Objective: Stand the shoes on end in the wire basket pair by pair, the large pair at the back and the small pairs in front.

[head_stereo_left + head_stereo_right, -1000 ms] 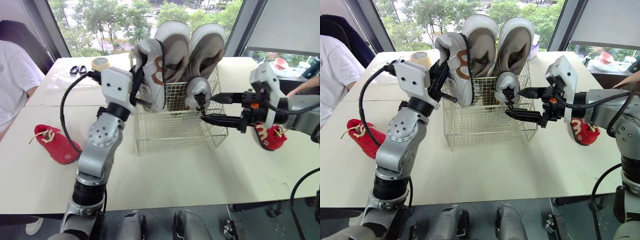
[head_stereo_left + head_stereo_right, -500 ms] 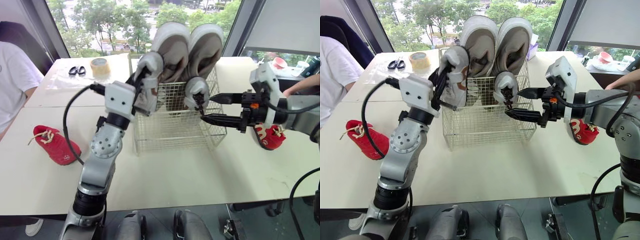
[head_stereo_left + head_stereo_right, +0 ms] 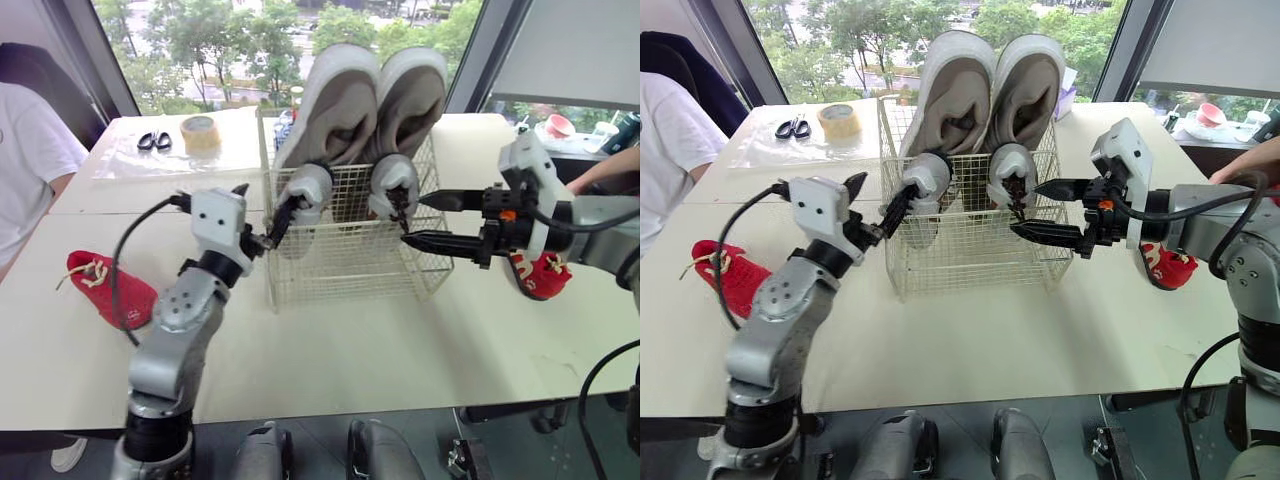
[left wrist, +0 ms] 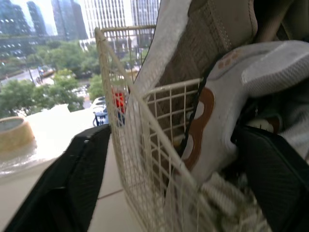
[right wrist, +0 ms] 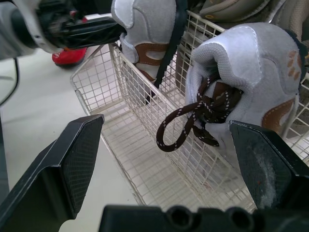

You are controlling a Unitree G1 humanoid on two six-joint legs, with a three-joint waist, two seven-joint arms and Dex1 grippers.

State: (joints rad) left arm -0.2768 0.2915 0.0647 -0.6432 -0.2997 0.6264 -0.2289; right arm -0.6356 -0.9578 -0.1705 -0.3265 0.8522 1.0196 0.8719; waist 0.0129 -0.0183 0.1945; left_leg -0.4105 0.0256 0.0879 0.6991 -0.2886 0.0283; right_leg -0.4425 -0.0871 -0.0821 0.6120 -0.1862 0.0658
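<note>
The wire basket (image 3: 345, 262) stands mid-table with the large beige pair (image 3: 345, 95) on end at its back. In front of them two small grey shoes with brown trim stand side by side, one on the left (image 3: 303, 188) and one on the right (image 3: 394, 183). My left gripper (image 3: 262, 200) is open, one finger inside the basket against the left small shoe (image 4: 217, 121), the other outside the wall. At the basket's right side my right gripper (image 3: 412, 218) is open beside the right small shoe (image 5: 251, 63). One red shoe (image 3: 110, 290) lies on the left, another (image 3: 540, 275) on the right behind my right arm.
Scissors (image 3: 155, 140) and a roll of tape (image 3: 201, 132) lie at the far left of the table. A person in a white shirt (image 3: 25, 150) stands at the left edge. A person's hand (image 3: 600, 172) and a pink cup (image 3: 558, 127) are at the far right.
My left arm came down with the small grey shoe, stood it in the basket's front left, and the gripper opened off it. The right arm has stayed still.
</note>
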